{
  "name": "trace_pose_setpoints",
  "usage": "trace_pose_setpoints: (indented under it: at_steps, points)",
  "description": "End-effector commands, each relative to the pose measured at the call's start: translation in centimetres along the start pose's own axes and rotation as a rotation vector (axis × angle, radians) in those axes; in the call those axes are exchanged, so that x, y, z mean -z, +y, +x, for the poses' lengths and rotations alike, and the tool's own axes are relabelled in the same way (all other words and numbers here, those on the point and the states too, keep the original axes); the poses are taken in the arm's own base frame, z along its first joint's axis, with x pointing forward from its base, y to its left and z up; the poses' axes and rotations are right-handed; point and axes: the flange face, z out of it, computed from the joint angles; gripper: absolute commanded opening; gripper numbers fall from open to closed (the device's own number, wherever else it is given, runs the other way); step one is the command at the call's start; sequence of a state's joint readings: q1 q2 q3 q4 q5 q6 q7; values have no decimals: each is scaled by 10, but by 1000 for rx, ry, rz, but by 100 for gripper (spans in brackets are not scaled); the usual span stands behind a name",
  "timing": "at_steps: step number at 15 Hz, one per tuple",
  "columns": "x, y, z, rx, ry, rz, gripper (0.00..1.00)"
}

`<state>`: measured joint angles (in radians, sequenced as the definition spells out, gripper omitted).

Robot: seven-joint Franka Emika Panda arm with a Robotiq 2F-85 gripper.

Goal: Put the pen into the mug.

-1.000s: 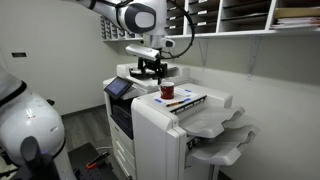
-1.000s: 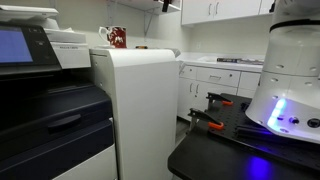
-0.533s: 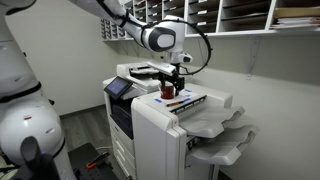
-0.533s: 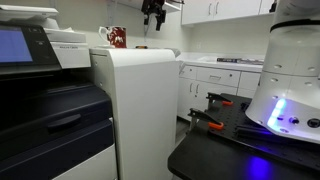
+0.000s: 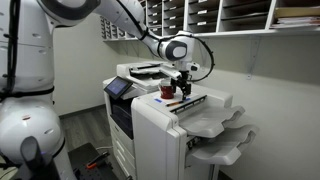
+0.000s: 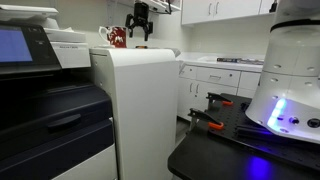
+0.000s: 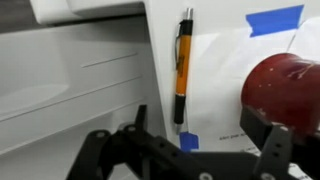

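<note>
- The mug (image 5: 167, 91) stands on top of the printer (image 5: 160, 135).
- In the wrist view the pen (image 7: 183, 65) lies flat on the printer top, left of the mug and apart from it.
- The gripper (image 7: 185, 160) hangs above the pen, just beside the mug, apparently touching neither.
</note>
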<state>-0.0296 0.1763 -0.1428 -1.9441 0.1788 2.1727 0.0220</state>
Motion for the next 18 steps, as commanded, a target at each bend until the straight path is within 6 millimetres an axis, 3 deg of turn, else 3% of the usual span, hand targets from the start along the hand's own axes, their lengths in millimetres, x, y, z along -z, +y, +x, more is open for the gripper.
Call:
trace_pose_setpoints:
  at_steps: [1, 6, 12, 15, 18]
  points:
    - [-11, -2, 16, -51, -50, -33, 88]
    - [-25, 0, 19, -58, -87, -42, 47]
    - [-22, 5, 15, -44, -75, -58, 1]
    - [-10, 1, 11, -5, -19, -41, 3]
    - [25, -13, 4, 62, 161, -29, 3]
